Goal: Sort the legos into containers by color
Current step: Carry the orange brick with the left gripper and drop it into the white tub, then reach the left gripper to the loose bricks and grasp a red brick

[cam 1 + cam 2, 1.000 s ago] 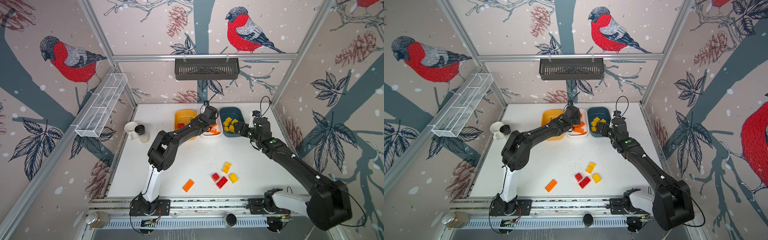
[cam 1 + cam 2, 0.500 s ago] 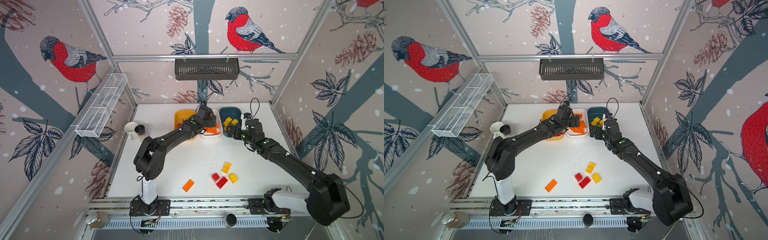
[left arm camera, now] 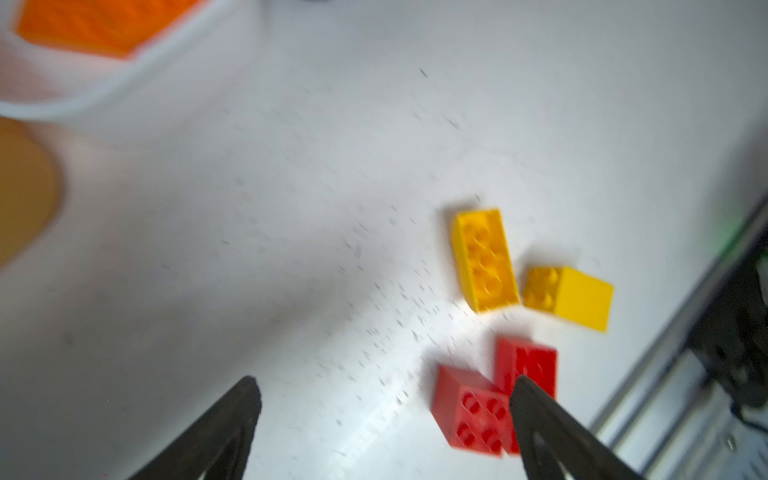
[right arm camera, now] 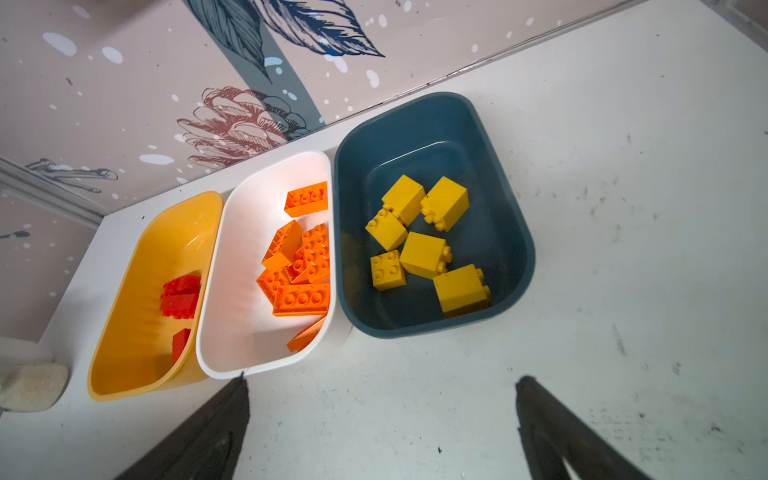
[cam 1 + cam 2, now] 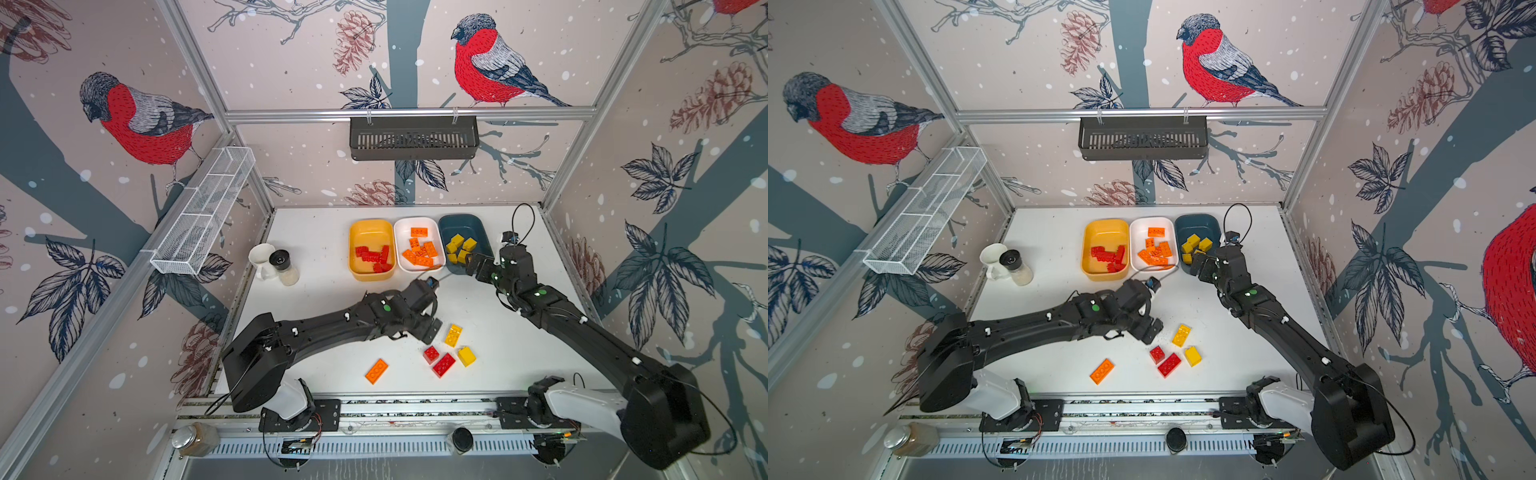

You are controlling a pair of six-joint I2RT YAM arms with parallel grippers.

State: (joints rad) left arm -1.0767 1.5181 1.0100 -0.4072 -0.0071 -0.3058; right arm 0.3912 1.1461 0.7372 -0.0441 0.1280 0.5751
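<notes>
Three containers stand in a row at the back. The yellow-orange tub (image 5: 370, 232) holds red legos, the white tub (image 5: 405, 232) orange ones, the teal tub (image 5: 465, 224) yellow blocks (image 4: 424, 253). Loose on the table lie a yellow plate (image 5: 453, 335), a yellow block (image 5: 466, 356), two red legos (image 5: 431, 354) (image 5: 444, 365) and an orange plate (image 5: 376, 370). My left gripper (image 5: 430, 328) (image 3: 385, 380) hovers open and empty just beside the small red block (image 3: 469, 411). My right gripper (image 5: 473, 266) (image 4: 384, 379) is open and empty over bare table at the teal tub's near edge.
A white mug (image 5: 259, 257) and a shaker jar (image 5: 284, 266) stand left of the tubs. A white wire basket (image 5: 203, 220) hangs on the left wall and a black slotted basket (image 5: 413, 137) on the back rail. The metal rail (image 5: 415, 407) borders the front.
My left gripper opened at the white tub, then swung back to the loose legos near the front. The right gripper stayed near the teal tub, still open.
</notes>
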